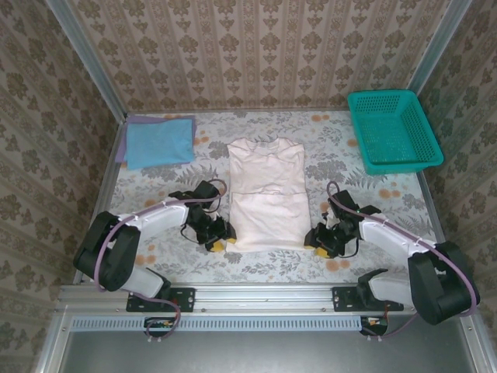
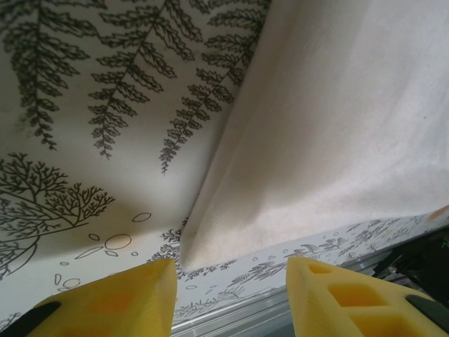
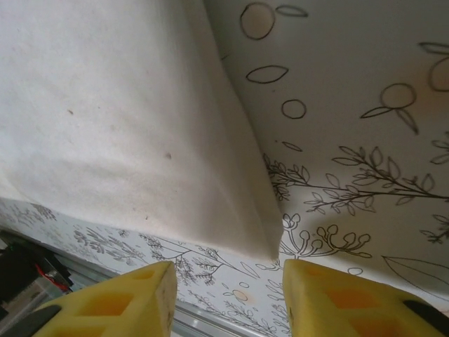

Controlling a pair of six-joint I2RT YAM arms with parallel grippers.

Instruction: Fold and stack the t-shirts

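Gaping empty at shirt (image 1: 268, 194) corners: both end effectors (image 1: 220, 244) (image 1: 318, 247).

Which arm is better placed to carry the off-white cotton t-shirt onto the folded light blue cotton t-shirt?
Left, probably. The light blue cotton t-shirt lies far left, on the side of the left arm; the right arm stands across the off-white cotton t-shirt from it.
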